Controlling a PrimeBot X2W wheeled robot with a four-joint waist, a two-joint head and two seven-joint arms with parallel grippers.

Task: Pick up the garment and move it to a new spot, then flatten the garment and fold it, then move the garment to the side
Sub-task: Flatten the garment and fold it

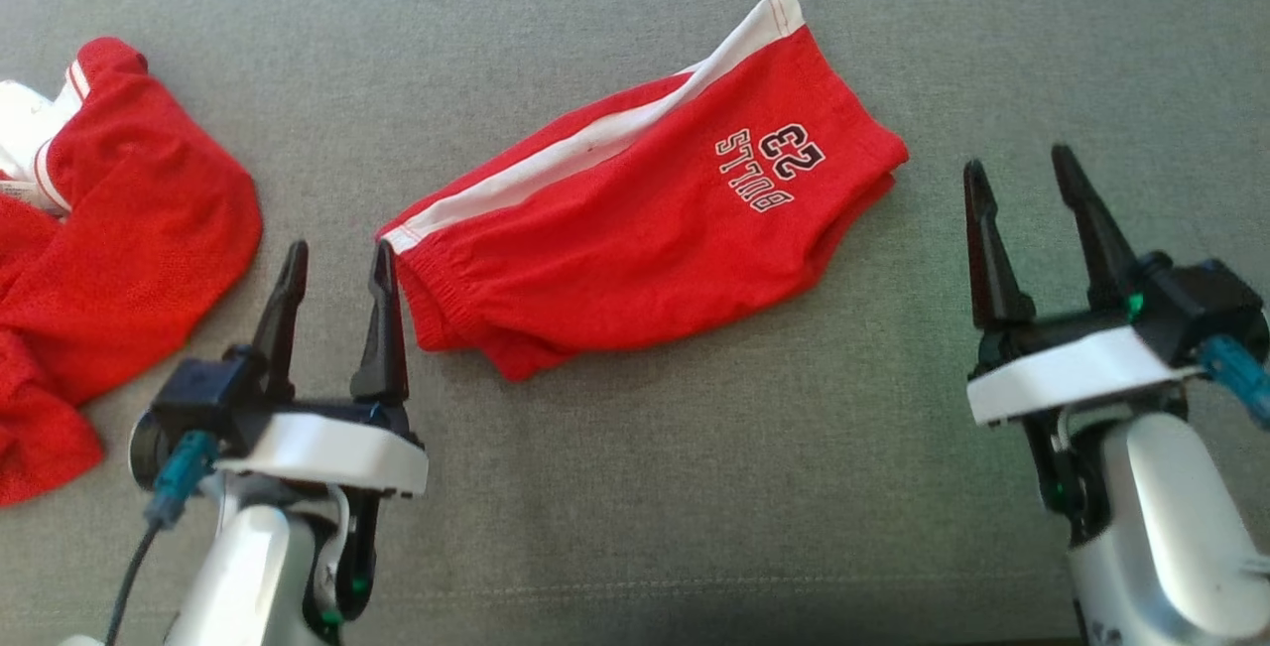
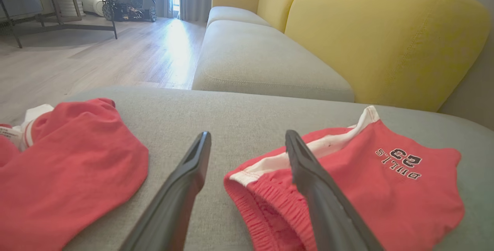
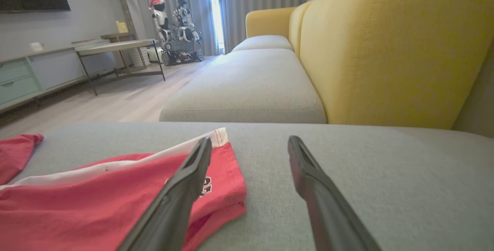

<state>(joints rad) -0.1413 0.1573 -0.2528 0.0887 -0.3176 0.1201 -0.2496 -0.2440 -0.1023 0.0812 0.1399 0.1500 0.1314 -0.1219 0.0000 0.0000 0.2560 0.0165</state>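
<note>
The garment (image 1: 645, 219) is a pair of red shorts with a white side stripe and a "BULLS 23" print, lying folded in half and slanted on the grey cushion (image 1: 695, 487). My left gripper (image 1: 340, 257) stands open just left of the waistband end, nothing between its fingers. In the left wrist view the shorts (image 2: 386, 181) lie beside and behind the right finger of the left gripper (image 2: 247, 137). My right gripper (image 1: 1019, 168) is open, to the right of the leg end. In the right wrist view the shorts (image 3: 96, 201) lie left of the right gripper (image 3: 250, 141).
A second red garment (image 1: 109, 259) with white trim lies crumpled at the cushion's left edge. Beyond the cushion stands a sofa with a yellow back (image 2: 386, 39) and grey seats. A table (image 3: 115, 46) and another robot (image 3: 177, 31) stand on the wooden floor.
</note>
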